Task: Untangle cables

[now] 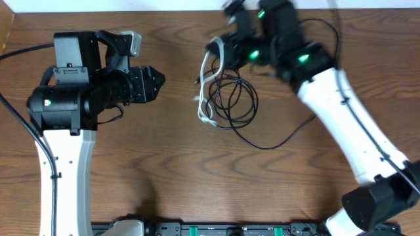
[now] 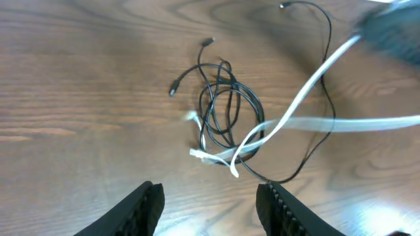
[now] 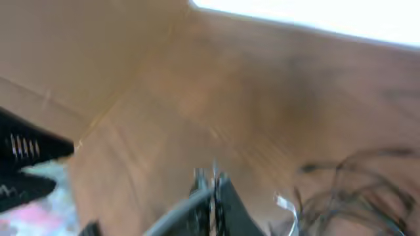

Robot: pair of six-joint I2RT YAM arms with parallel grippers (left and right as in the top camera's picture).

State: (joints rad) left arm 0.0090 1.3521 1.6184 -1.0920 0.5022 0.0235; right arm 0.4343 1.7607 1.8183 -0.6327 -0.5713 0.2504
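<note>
Wooden table [image 1: 164, 164] — right gripper [image 3: 213, 191] pinches white cable [image 2: 341, 122]; left gripper [image 2: 210, 208] gapes.

Black cables [image 1: 233, 105] lie flat in a loose tangled coil, one long tail curving out to the right, small plug ends poking out on the left. Shorter white cable [image 2: 308, 122] hangs above the coil, one end raised up, motion-blurred.
</note>
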